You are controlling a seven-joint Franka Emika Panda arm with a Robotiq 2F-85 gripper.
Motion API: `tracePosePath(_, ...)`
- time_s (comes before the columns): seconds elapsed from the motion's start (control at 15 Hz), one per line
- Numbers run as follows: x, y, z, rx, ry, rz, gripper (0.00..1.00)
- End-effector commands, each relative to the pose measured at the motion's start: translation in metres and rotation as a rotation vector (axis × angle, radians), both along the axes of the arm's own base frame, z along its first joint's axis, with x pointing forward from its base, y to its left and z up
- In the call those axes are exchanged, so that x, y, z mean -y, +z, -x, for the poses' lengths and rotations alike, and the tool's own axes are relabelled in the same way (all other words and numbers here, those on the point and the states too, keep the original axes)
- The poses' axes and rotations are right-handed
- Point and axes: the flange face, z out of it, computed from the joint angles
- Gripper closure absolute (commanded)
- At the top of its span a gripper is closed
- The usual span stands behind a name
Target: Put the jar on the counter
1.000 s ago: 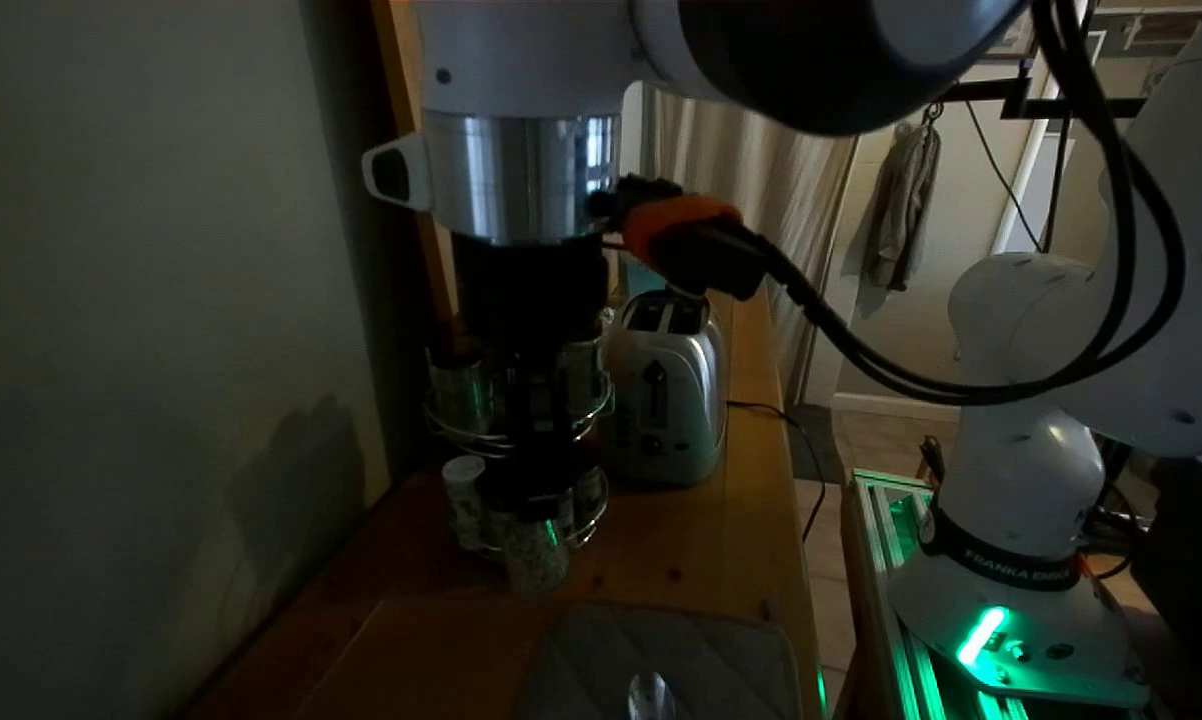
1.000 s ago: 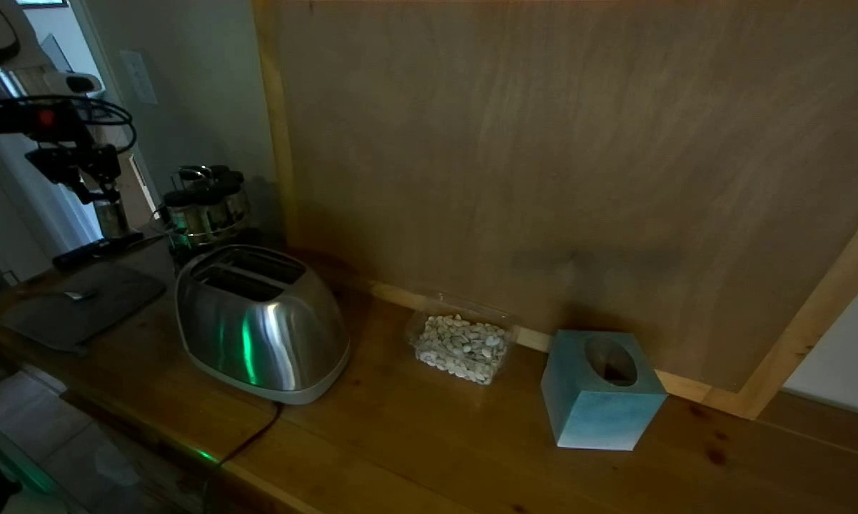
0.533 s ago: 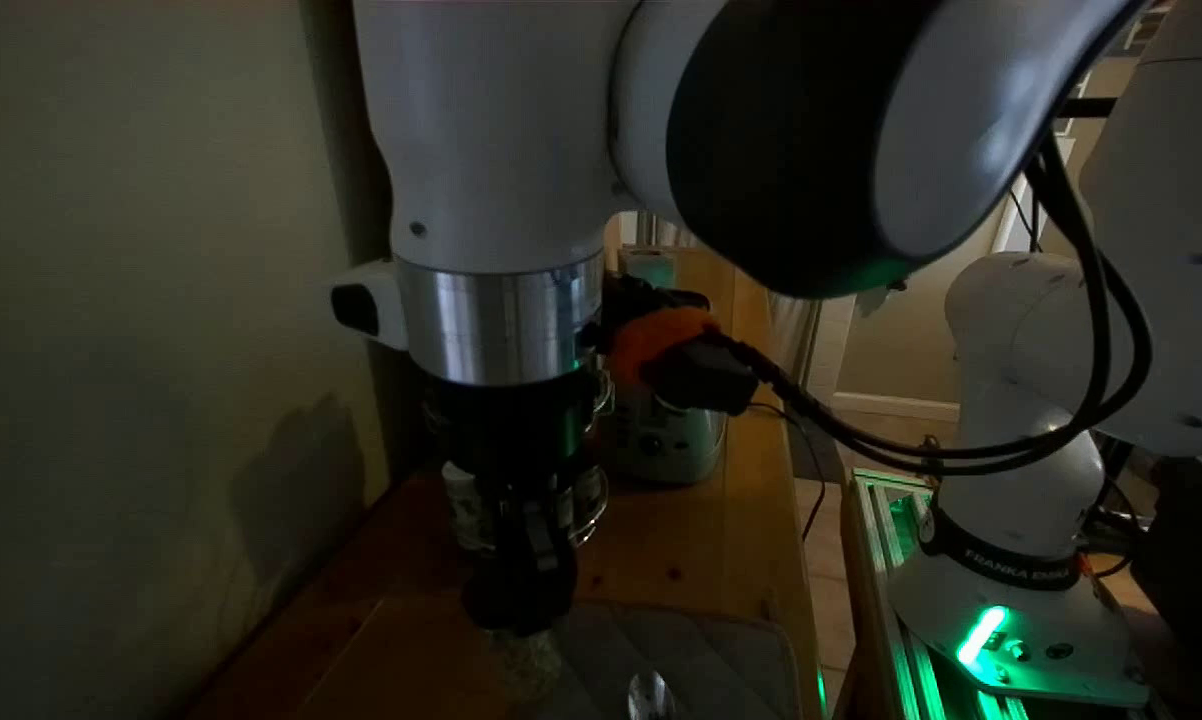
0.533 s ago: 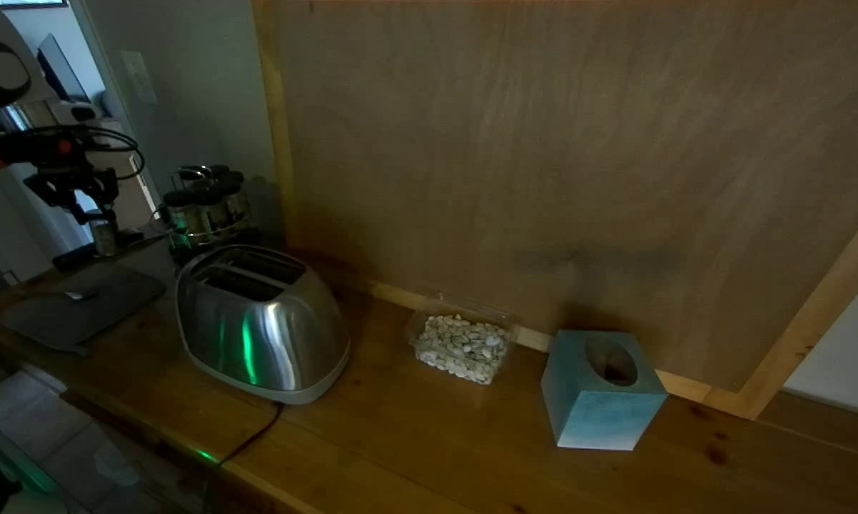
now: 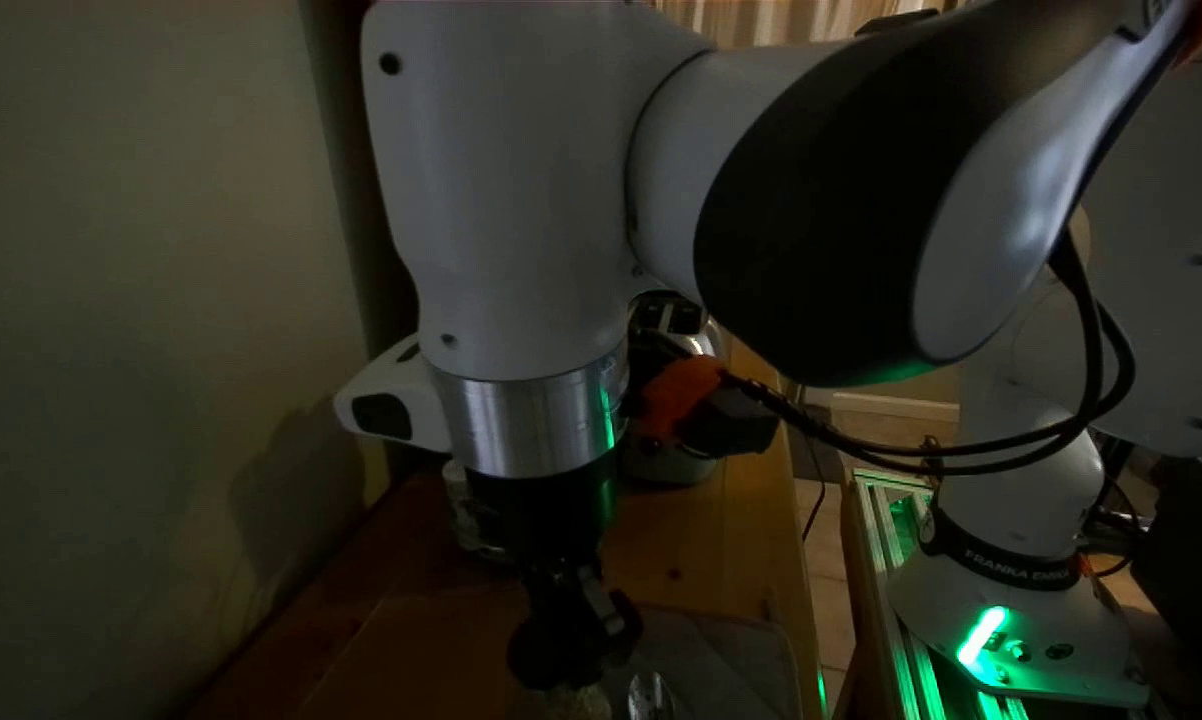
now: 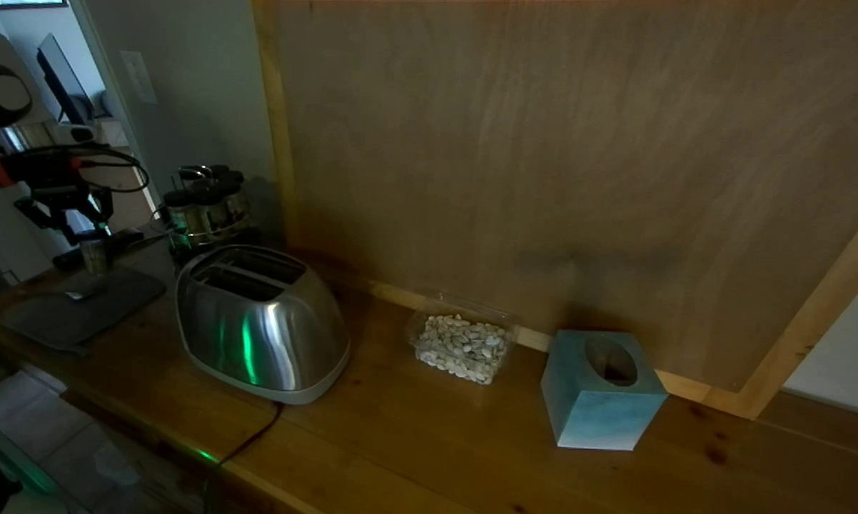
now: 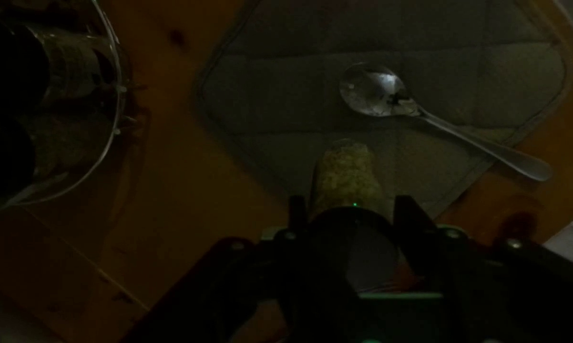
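Dusky light fills this corner, where a brown wooden bench (image 6: 400,450) runs along a plywood panel (image 6: 557,157) and carries a toaster (image 6: 268,335), a wire rack (image 7: 120,89) of dark-capped bottles (image 7: 72,66) and a grey quilted mat (image 7: 277,95) with a spoon (image 7: 372,93) lying partly across it. The jaws are clamped from both sides on the dark lid (image 7: 363,247) of the jar (image 7: 348,176), which appears low over the bench, near the spoon and apart from the rack. Whether its base is above cloth or bare wood, or touching either, I can't tell (the gloom swallows that line).

My reading is that the set-down is in hand: the grasp is made, and only the lowering and release seem left. Next, I'd judge, comes settling on a spot; bare wood answers the task most plainly, so a small shift off the mat and away from the spoon may be wanted. Then a slow descent until the base meets the bench, jaws apart, and a straight lift so the lid isn't dragged.

As for its lie, the jar in an exterior view (image 6: 93,257) has its lid end up in the jaws and its base down, the long axis close to vertical, perhaps with a slight lean.
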Motion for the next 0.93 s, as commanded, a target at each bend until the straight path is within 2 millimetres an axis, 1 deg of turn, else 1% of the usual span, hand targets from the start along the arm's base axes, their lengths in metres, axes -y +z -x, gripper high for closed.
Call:
tracePosePath(0.0,-0.001,-0.005,0.014,-0.017,0.1,-0.018,0.76)
tracePosePath(0.2,-0.002,-0.011,0.023,-0.025,0.152,-0.014,0.76)
tracePosePath(0.47,0.001,-0.018,0.031,-0.039,0.193,-0.001,0.76)
tracePosePath(0.53,0.002,-0.019,0.032,-0.044,0.202,0.002,0.38)
tracePosePath(0.6,0.003,-0.019,0.033,-0.047,0.209,0.003,0.23)
tracePosePath(0.73,0.005,-0.021,0.035,-0.055,0.221,0.01,0.12)
tracePosePath(0.8,0.005,-0.021,0.035,-0.057,0.228,0.013,0.04)
tracePosePath(0.87,0.005,-0.02,0.035,-0.059,0.233,0.015,0.01)
